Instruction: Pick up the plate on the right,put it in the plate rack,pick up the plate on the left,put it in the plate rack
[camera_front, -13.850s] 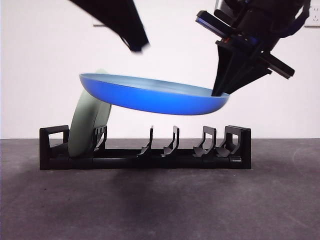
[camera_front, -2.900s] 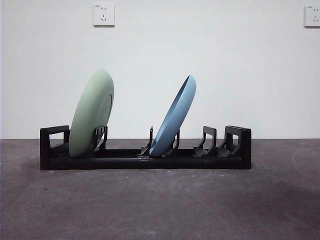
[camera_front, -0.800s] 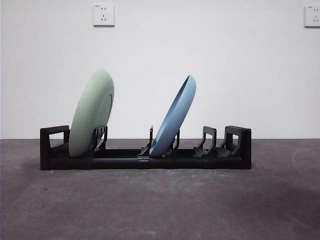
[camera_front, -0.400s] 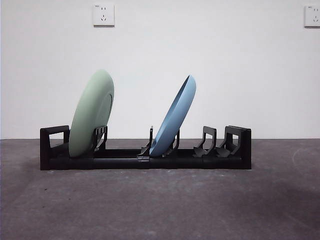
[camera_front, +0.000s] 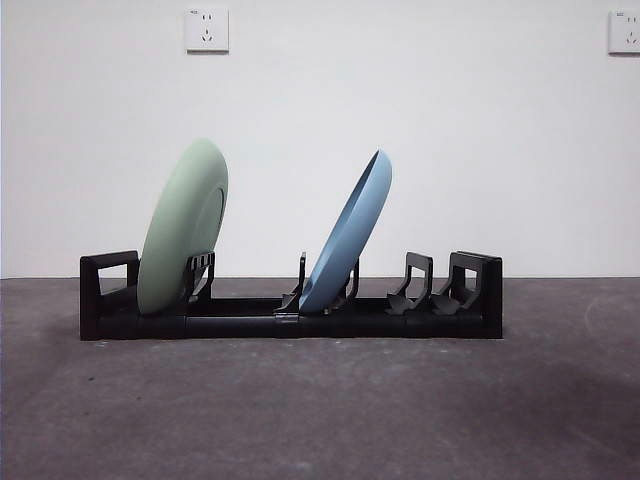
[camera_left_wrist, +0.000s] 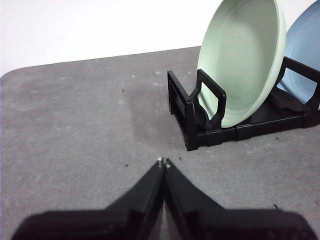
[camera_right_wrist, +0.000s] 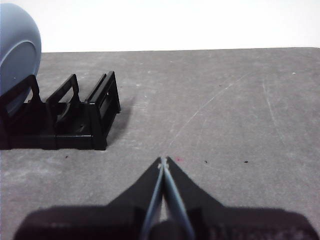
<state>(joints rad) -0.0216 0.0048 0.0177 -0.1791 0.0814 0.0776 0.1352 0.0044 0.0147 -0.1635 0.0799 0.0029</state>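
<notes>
The plate rack (camera_front: 290, 322) is black, and in it stand a pale green plate (camera_front: 182, 228) and a light blue plate (camera_front: 348, 236). The table (camera_front: 320, 400) is dark grey with small specks, the wall (camera_front: 450, 140) is white, and both grippers are black.

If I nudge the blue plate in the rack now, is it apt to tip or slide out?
The blue plate leans steeply with only its lower edge caught between dividers of the plate rack, so a push near its top would probably rock it. Its smooth, glossy-looking surface suggests it may slip in a grip. It looks rigid, not floppy. Both grippers, left and right, sit shut and away.
</notes>
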